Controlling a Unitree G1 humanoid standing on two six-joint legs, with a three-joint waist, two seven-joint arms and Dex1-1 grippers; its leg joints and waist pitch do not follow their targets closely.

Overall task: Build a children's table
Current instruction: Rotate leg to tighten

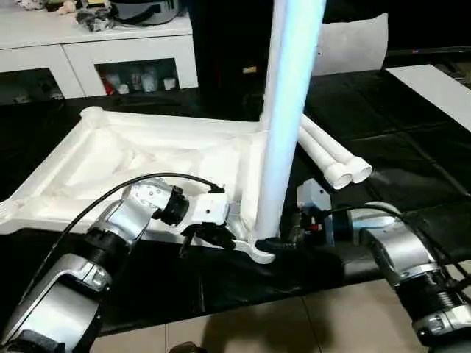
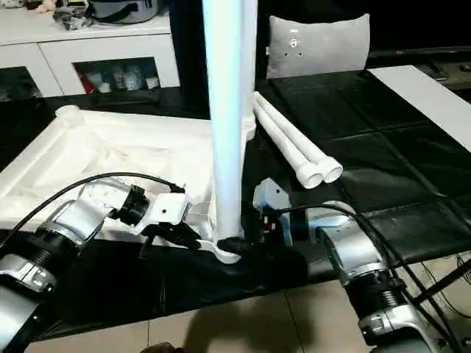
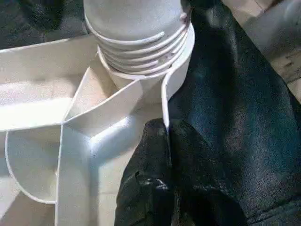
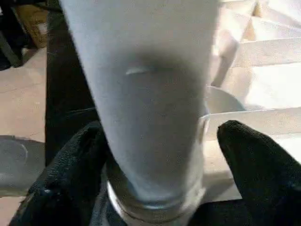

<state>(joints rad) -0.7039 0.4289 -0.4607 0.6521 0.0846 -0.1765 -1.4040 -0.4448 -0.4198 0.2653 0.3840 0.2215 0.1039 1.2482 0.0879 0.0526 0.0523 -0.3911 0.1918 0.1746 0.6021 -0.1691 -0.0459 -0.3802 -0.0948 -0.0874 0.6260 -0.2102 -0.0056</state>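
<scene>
At near corner socket [image 3: 141, 70]: leg [image 1: 283, 118] upright, threads showing, not fully seated; right pincer [image 4: 155, 165] straddles leg base, likely for turning; left pincer [image 3: 160, 179] clamps tabletop [image 1: 132, 165] rim, steadying.

The upright leg [image 1: 283, 125] is cut off by the top edge of the picture, so its upper end cannot be seen. Its lower end hides the corner socket of the tabletop [image 1: 132, 158] and part of the right gripper [image 1: 283, 244]. Behind the leg, the far ends of the two lying legs [image 2: 291, 143] are hidden.
</scene>
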